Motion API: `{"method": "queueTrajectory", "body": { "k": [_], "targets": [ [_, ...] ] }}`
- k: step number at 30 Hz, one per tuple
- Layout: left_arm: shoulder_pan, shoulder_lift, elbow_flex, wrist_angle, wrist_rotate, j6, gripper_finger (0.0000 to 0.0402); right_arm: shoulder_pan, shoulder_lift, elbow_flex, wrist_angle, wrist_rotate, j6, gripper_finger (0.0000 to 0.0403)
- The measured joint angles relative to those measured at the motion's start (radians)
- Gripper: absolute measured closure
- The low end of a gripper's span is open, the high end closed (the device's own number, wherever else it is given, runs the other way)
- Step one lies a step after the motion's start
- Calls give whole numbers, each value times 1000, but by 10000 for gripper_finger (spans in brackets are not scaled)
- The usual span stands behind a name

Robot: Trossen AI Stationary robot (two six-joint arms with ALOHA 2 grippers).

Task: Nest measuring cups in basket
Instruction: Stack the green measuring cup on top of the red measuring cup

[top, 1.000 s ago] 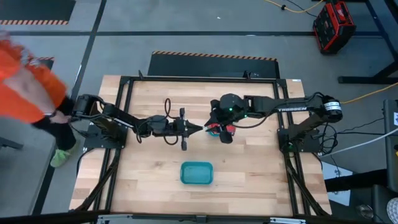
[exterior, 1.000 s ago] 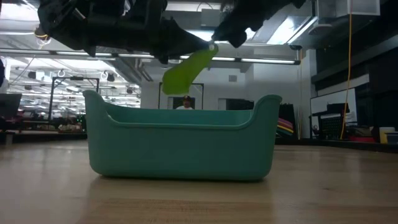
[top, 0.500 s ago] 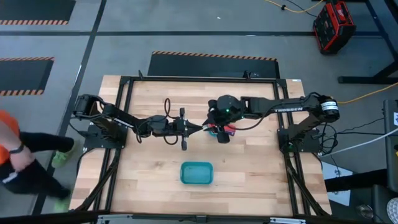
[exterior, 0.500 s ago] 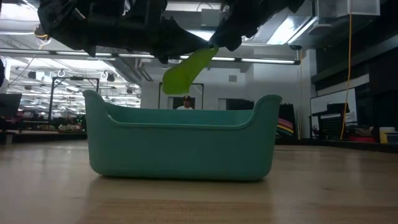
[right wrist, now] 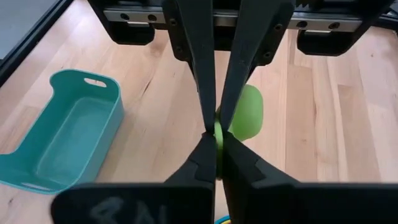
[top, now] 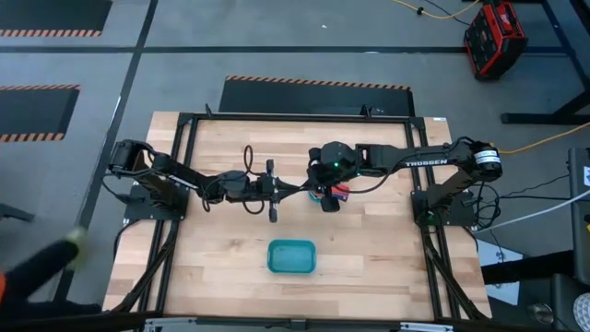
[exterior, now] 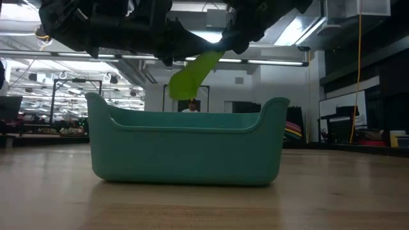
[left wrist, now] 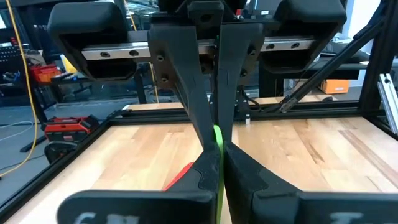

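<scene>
A green measuring cup (exterior: 190,75) hangs in the air over the table's middle, bowl down and handle up. My left gripper (top: 302,189) reaches in from the left and my right gripper (top: 318,191) from the right. They meet tip to tip, both shut on the cup. More measuring cups (top: 335,194), red and blue among them, lie on the table under my right gripper. The teal basket (top: 291,256) stands on the table nearer the front edge, with nothing in it that shows. My left gripper pinches the green cup's flat handle (left wrist: 217,138) between its two fingers, which lie level and come from the table's left. The handle stands on edge between them, and the cup is clear of the table. My right gripper pinches the same handle (right wrist: 217,138) between its two fingertips, slanting down from the table's right. Its tips meet the left fingers (right wrist: 200,74) head-on. The bowl (right wrist: 250,111) hangs beyond them.
A dark frame (top: 184,118) runs round the wooden table top (top: 369,267). Bare wood lies on both sides of the basket. A person's limb (top: 37,267) shows on the floor beyond the table's left near corner.
My right gripper has edged in onto the green cup's handle, which my left gripper has held still all along. The cup has hardly moved. A person in orange has walked along the floor past the table's left side toward the near end.
</scene>
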Motion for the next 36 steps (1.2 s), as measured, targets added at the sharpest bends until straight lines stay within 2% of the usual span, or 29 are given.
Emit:
{"method": "queueTrajectory", "body": {
  "k": [11, 16, 23, 36],
  "targets": [
    [0, 0, 0, -2, -8, 32, 361, 0, 0, 0, -1, 1, 2, 394],
    [0, 0, 4, 5, -9, 13, 330, 0, -27, 1, -42, 4, 17, 391],
    [0, 0, 2, -4, -12, 8, 292, -6, -122, 1, -174, 3, 65, 394],
    [0, 0, 2, -8, -9, 8, 289, -70, -411, -4, -505, 1, 266, 392]
  ]
}}
